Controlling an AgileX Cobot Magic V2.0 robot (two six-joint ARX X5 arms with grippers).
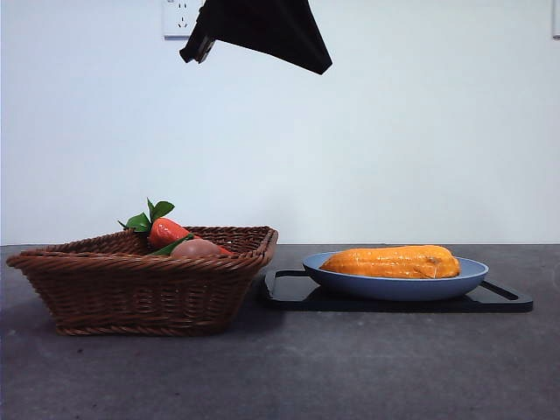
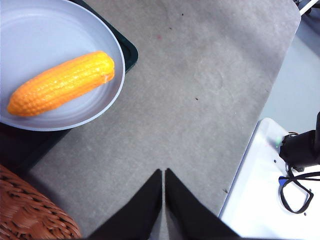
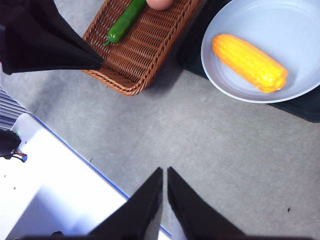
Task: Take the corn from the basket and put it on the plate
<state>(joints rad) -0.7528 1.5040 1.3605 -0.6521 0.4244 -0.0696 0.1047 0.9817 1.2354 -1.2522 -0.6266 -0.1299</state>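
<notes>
Front cam sits low at tabletop (image 1: 280, 376) level, looking straight across — both wrist cams look down, sharing the plate (image 2: 30, 30).

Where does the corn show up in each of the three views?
Front view: the corn lies in the plate, right of the basket.
Left wrist view: upper left, on the plate.
Right wrist view: upper right, on the plate.
Shared landmark: the light-blue plate on its black tray.
</notes>
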